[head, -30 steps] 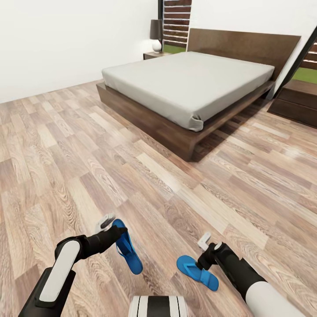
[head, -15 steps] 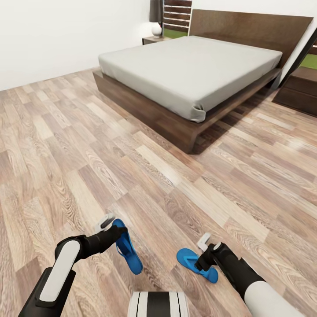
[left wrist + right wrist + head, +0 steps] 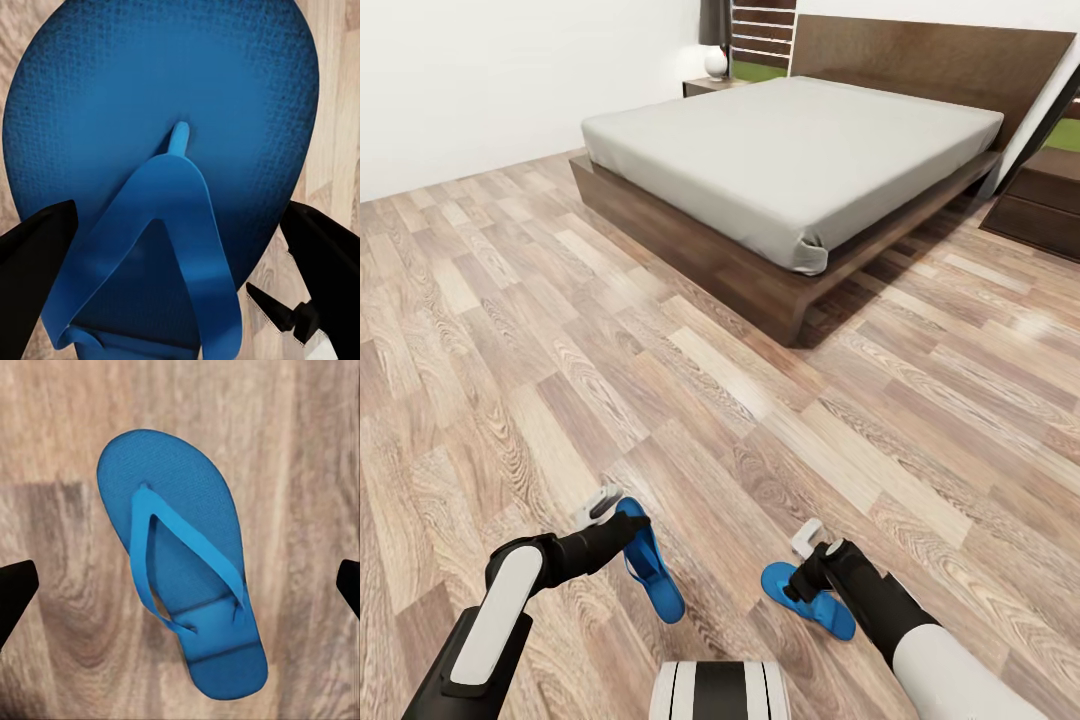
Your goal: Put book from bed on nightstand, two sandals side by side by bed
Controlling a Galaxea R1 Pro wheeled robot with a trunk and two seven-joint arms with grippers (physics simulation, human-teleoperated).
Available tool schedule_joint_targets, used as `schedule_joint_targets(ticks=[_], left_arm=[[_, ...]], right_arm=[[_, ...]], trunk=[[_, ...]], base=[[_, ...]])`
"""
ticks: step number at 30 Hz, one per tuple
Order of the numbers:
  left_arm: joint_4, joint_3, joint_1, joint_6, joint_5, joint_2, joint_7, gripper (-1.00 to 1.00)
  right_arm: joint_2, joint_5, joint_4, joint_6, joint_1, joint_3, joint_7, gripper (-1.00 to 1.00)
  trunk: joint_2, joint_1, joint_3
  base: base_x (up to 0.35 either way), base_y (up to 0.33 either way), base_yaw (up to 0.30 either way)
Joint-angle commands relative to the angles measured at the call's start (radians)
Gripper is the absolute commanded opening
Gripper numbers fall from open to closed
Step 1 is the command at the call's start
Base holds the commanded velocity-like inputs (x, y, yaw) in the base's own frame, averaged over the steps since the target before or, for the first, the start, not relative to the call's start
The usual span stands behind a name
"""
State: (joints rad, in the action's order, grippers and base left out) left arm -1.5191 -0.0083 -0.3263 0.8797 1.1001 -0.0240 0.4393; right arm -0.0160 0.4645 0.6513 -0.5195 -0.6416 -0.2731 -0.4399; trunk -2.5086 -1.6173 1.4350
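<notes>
Down at the head view's six o'clock, one blue sandal [image 3: 650, 563] sits pinched in the left gripper [image 3: 622, 530], its sole tipped up off the wood floor [image 3: 510, 330]. Just beside it toward five o'clock, the second sandal [image 3: 182, 561] lies flat on the planks, the right gripper [image 3: 805, 570] above it with jaws spread wide. Well apart, toward one o'clock, stands the bed [image 3: 790, 150].

Two blue sandals [image 3: 651, 563] [image 3: 809, 600], one bed [image 3: 790, 160], two nightstands [image 3: 708, 87], one lamp [image 3: 715, 60], two robot arms
</notes>
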Motion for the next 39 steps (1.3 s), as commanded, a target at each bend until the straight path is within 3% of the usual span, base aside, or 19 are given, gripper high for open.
schedule_joint_targets(ticks=[1,16,39], left_arm=[[-0.001,-0.001,0.000,0.001,0.011,-0.001,0.010,-1.00],[-0.001,-0.004,0.000,0.001,0.010,0.000,0.010,-1.00],[-0.001,-0.005,-0.002,0.001,0.010,0.001,0.013,-1.00]], right_arm=[[0.001,0.011,0.002,-0.004,-0.005,-0.003,-0.007,1.00],[0.006,0.011,0.001,-0.006,-0.030,-0.003,-0.003,1.00],[0.012,0.011,-0.026,-0.007,-0.038,-0.003,-0.003,1.00]], trunk=[[0.000,0.000,0.001],[0.000,0.000,0.001],[-0.006,-0.010,0.090]], base=[[0.000,0.000,0.000],[0.000,0.000,0.000],[0.000,0.000,0.000]])
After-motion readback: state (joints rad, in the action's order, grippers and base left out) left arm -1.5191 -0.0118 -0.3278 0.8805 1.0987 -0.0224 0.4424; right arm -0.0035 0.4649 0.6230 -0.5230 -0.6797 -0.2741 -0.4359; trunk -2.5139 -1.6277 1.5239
